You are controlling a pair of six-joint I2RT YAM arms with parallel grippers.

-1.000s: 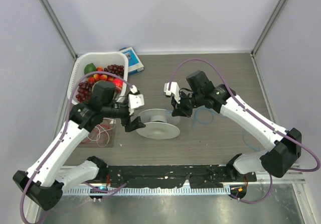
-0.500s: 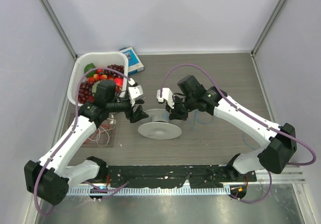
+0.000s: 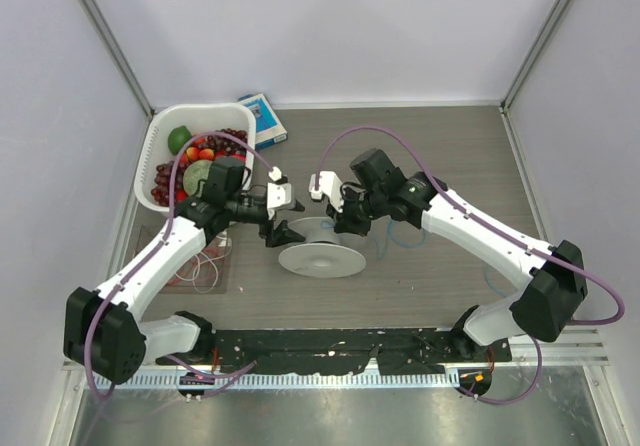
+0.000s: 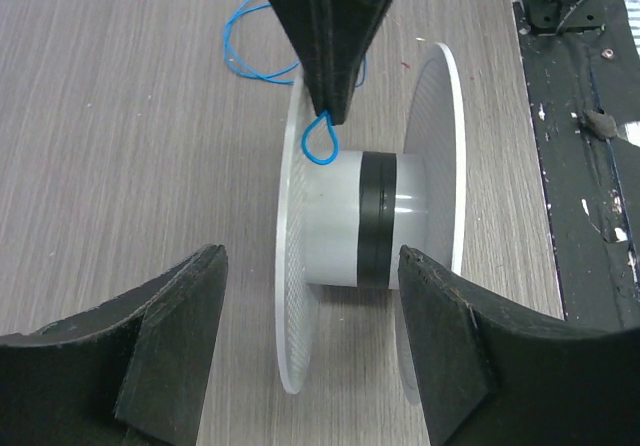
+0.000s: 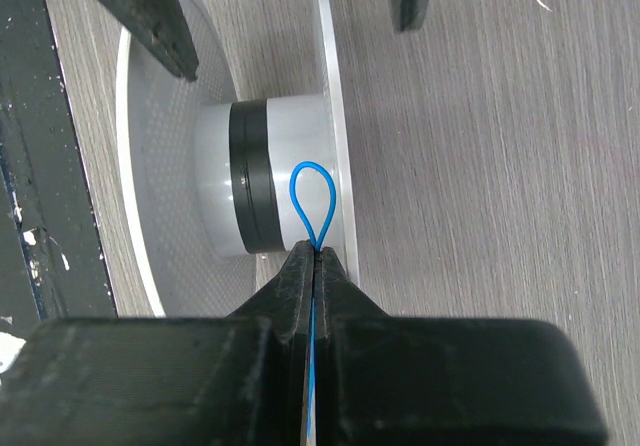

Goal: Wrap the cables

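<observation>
Now | my right gripper [image 5: 314, 254]: pinched shut on blue cable [image 5: 312, 201] loop at spool [image 5: 250, 181] hub | my left gripper [image 4: 312, 266]: jaws spread wide, flanking the spool.

You have a table [image 3: 460, 156] topped in grey-brown wood grain, the grain running from left to right. Three plain walls close it in: the back wall [image 3: 330, 26], the left wall [image 3: 50, 166] and the right wall [image 3: 600, 116], all a flat pale lavender-white. A grey metal post [image 3: 110, 41] slants up the rear left corner, and a second post [image 3: 545, 31] does the same at the rear right. Along your near edge lies a black mounting rail [image 3: 330, 346] flecked with white scuffs, and below it sits a sheet of brushed metal [image 3: 330, 416] that catches a dull sheen. The light is soft and even — shadows on the wood are faint and short.
</observation>
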